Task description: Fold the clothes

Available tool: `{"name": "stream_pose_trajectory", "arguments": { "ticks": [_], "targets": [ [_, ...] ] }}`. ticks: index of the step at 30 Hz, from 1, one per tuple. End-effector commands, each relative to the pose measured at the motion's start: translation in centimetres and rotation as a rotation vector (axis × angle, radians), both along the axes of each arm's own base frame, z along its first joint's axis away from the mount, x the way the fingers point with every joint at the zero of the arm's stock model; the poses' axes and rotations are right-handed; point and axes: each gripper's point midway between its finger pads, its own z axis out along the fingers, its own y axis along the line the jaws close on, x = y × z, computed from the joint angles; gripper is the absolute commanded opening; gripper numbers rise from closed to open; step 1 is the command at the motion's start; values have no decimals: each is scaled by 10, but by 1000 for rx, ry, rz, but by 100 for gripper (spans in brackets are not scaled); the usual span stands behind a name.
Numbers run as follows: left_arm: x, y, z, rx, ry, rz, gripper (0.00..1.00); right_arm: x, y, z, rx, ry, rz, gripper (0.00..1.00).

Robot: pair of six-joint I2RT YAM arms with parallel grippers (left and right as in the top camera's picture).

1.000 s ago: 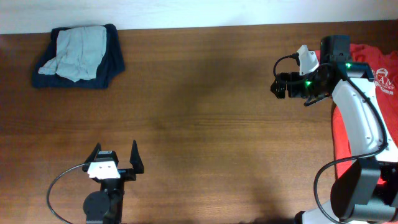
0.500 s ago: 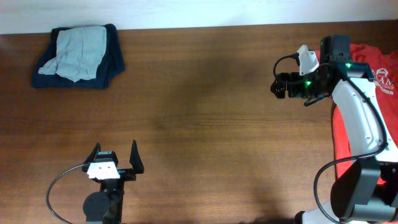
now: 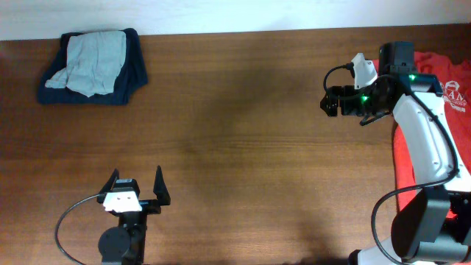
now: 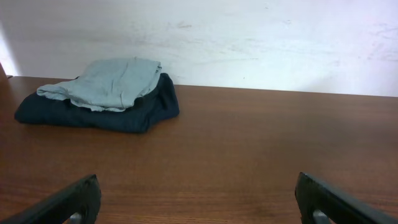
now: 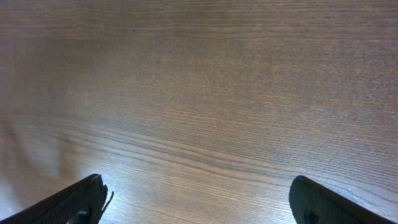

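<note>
Far ahead and to the left of the left gripper [image 3: 137, 181]: pale blue-grey T-shirt [image 3: 94, 51], loosely folded, lying on top of a dark navy garment [image 3: 131, 79]. Both sit at the far side of the table [image 3: 243, 147], by the wall [image 4: 261, 37], well apart from the gripper with no contact. Left gripper is held well above the table at the near edge, pointing toward the wall, jaws spread wide with nothing between them. Its wrist cam shows both fingers [image 4: 68, 202] at the bottom corners, bare wood in the gap, and the pile ahead and off to the left. Bare wood between the two grippers. Right gripper [image 3: 325, 103] sits forward and right of the left one, pointing mostly down at the table, jaws likewise spread wide and empty. Its wrist cam shows only wood grain between the fingers [image 5: 71, 202]. Can't tell from these views how high it is over the surface. Coral-red T-shirt [image 3: 403, 165] is behind the right gripper, lying on the table's right side, partly under the right arm [image 3: 423, 136]. Its white print [image 3: 456, 97] shows past the arm, further right. Gripper not touching the shirt.
</note>
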Motion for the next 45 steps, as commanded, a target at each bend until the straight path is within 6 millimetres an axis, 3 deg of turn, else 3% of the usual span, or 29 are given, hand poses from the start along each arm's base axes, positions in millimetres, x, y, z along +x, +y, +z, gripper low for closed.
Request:
{"name": "stream_pose_trajectory", "arguments": {
  "ticks": [1, 10, 17, 22, 28, 33, 40, 45],
  "targets": [
    [0, -1, 0, 18, -4, -7, 99, 0, -4, -2, -7, 6, -17, 99],
    [0, -1, 0, 18, -4, -7, 99, 0, -5, 4, -17, -8, -19, 99],
    [0, -1, 0, 18, -4, -7, 99, -2, 2, 76, -8, -237, -1, 99],
    [0, -1, 0, 18, -4, -7, 99, -22, 3, 128, -37, -382, -5, 98],
    [0, -1, 0, 18, -4, -7, 99, -66, 4, 199, -89, -593, -21, 98],
    [0, 0, 0, 18, -4, -7, 99, -114, 10, 239, -104, -722, -21, 99],
    [0, -1, 0, 18, -4, -7, 99, -193, 20, 264, -123, -885, -22, 99],
    [0, -1, 0, 18, -4, -7, 99, -233, 25, 249, -133, -958, -23, 99]
  ]
}}
